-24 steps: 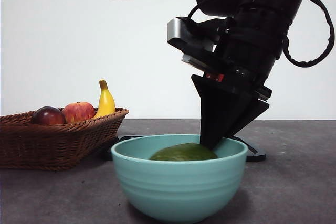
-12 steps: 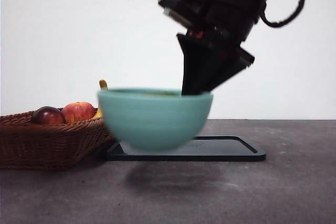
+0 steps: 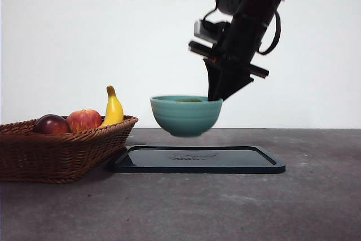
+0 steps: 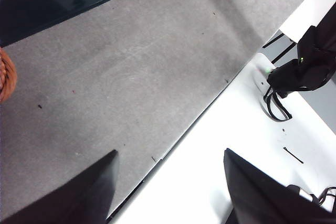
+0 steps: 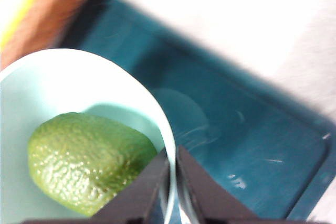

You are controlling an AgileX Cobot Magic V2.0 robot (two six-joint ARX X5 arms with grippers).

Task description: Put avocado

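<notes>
Black arm (image 3: 248, 21), looped cable, wedge-shaped jaws

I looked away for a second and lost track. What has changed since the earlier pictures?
The right gripper, fingers clamped on the rim, lifted the teal bowl with the avocado off the table near the camera and carried it back, to hang over the black tray. The basket of fruit stayed put.

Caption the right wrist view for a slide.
Right gripper pinches the bowl rim, avocado inside, above the dark tray.
</notes>
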